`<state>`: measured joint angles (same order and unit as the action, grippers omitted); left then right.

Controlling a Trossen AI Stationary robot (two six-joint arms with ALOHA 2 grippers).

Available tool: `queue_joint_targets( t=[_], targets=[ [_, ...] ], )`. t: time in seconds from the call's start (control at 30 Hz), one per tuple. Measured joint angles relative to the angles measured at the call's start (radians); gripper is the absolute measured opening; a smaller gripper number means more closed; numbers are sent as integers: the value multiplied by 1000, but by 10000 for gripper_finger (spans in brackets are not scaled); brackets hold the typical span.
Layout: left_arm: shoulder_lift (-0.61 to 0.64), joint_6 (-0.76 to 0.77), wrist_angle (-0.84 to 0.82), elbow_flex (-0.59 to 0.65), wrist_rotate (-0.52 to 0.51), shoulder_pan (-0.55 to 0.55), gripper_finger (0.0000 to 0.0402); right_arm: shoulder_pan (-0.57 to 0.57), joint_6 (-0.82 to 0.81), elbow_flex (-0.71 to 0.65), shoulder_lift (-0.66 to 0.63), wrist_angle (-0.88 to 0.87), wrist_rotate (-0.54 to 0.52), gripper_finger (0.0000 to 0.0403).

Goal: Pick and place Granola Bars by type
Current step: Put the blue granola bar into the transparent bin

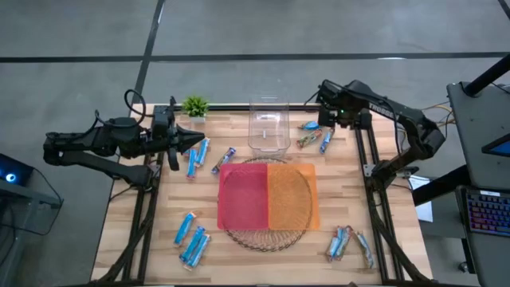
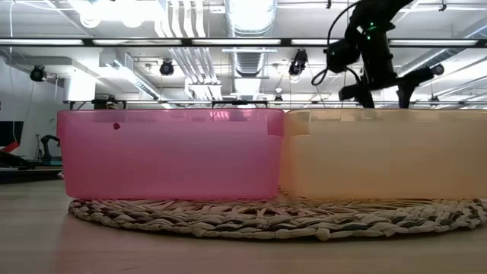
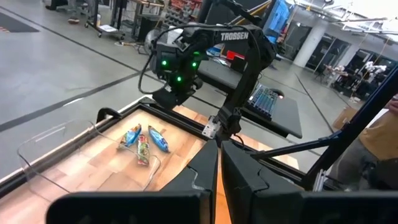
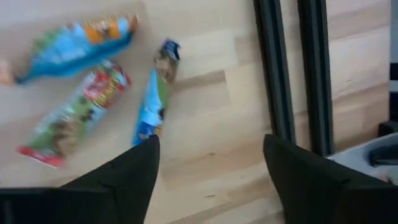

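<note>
High view: your Granola Bars (image 1: 193, 237) lie scattered round the bench (image 1: 135, 239); pink bin (image 1: 243, 195) and orange bin (image 1: 292, 195) appear empty. Left wrist view: left pincer (image 3: 219, 163) is closed, holding nothing. Right wrist view: right pincer (image 4: 211, 165) gapes wide, empty, above three bars (image 4: 152, 99).

Wooden table (image 1: 343, 211) with granola bars (image 1: 194, 239), woven mat (image 1: 267, 237).

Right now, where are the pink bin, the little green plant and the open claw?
Pink bin (image 2: 167, 152), low view, middle of its front wall.
Green plant (image 1: 194, 105), high view, centre of its leaves.
Right gripper (image 4: 211, 168), right wrist view, the gap midway between its two spread dark fingertips.
</note>
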<state>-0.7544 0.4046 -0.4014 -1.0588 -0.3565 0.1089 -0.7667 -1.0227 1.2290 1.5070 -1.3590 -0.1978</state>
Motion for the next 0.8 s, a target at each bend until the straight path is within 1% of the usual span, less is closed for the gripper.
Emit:
queue_joint_targets(
  t=[0.07,0.17,0.23,0.33,0.5,0.6,0.8],
  targets=[
    [0,1,0,0,0,0,5,1,45,-21,0,2,14,289],
    [0,1,0,0,0,0,5,6,50,-44,0,8,60,294],
    [0,1,0,0,0,0,5,12,44,-59,0,29,66,297],
    [0,2,0,0,0,0,5,18,52,-83,0,130,83,297],
    [0,32,0,0,0,0,5,5,22,-140,0,362,161,290],
    [0,54,1,0,0,0,5,-19,-6,-175,0,420,171,285],
    [0,67,0,0,0,0,5,-51,-39,-247,0,436,172,275]
  ],
)
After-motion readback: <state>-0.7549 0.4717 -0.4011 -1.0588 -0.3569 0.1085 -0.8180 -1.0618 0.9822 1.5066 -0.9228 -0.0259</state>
